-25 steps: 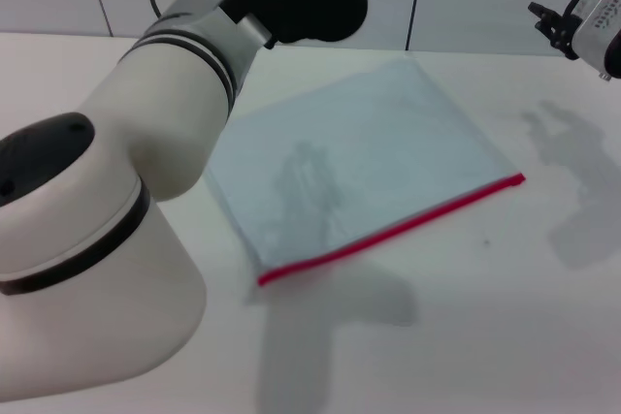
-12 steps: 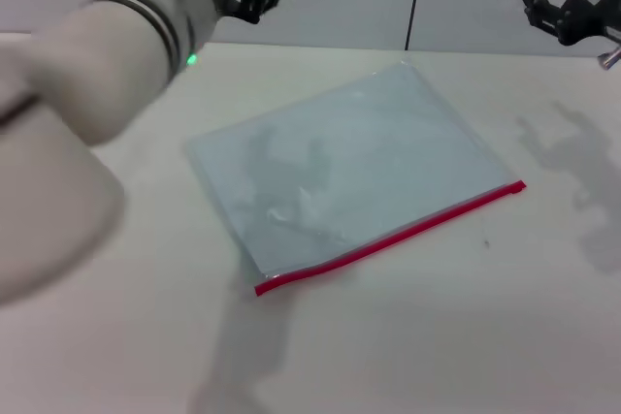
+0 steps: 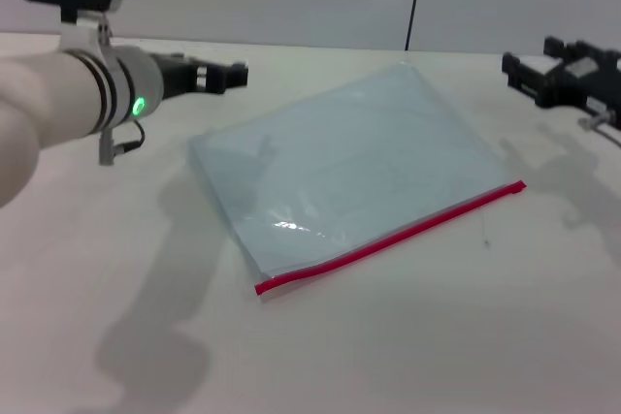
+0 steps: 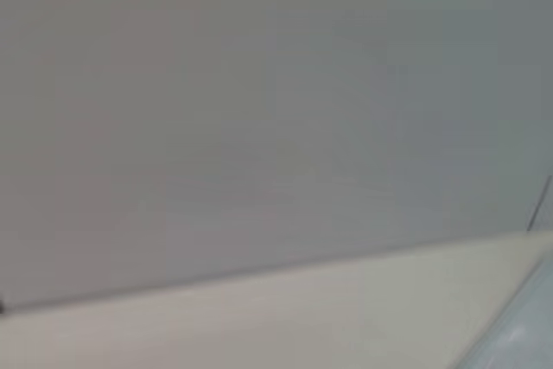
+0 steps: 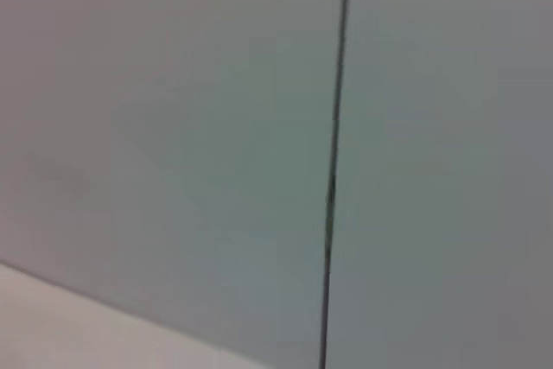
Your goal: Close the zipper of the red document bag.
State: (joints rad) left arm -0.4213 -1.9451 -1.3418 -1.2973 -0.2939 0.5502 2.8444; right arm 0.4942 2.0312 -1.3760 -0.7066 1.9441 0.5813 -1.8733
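Bright even light, soft shadows, blurred wrist views

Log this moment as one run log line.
bag: red document bag flat on table | zipper: untouched | left gripper: off bag's far-left corner | right gripper: far right, clear

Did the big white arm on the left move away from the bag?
Yes. The left arm covered the red document bag's left part a second ago; now it has swung off to the left, its pincer beyond the bag's far-left corner, leaving the whole bag uncovered.

left tool (image 3: 233,74) swung clear left, right tool (image 3: 514,69) lowered
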